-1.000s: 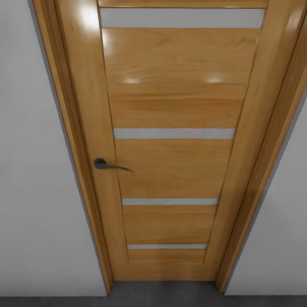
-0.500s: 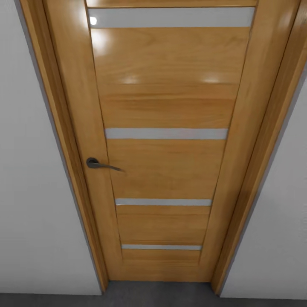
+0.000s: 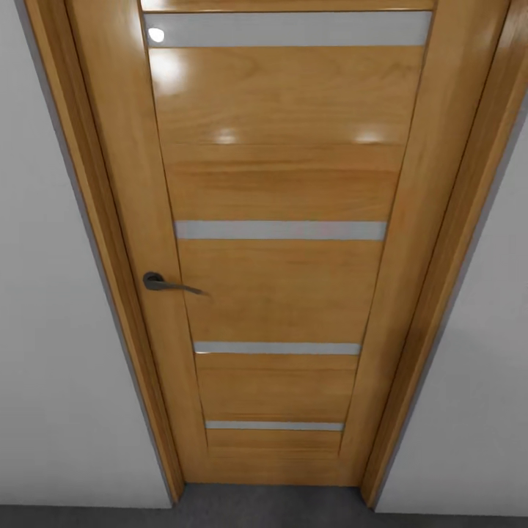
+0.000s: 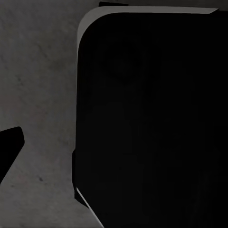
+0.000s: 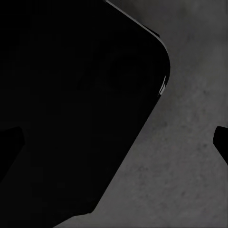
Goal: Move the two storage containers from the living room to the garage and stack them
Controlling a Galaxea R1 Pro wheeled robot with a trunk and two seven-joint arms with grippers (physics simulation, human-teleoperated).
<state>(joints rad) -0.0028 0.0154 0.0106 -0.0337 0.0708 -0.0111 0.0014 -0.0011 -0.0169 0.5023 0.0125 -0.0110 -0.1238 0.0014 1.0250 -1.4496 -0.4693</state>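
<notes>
The storage containers are out of view. I face a shut honey-coloured wooden door [image 3: 286, 191] with pale horizontal glass strips and a dark lever handle [image 3: 158, 281] on its left side. A strip of dark grey concrete floor [image 3: 271, 506] runs along its foot. The right gripper [image 5: 116, 142] hangs open over the same speckled floor [image 5: 190, 166], a dark fingertip [image 5: 222, 140] at each side of the picture, nothing held. In the left wrist view one fingertip [image 4: 9, 142] shows, set just as wide, over the floor [image 4: 38, 85].
White walls [image 3: 51, 330] flank the door frame [image 3: 95, 220] on both sides. The robot's own black rounded body [image 4: 152, 118] takes up much of the left wrist view and also lies under the right gripper as a black mass [image 5: 71, 104].
The whole head picture has slid a little to the left, handle included, so the camera has moved; the door itself stays shut.
</notes>
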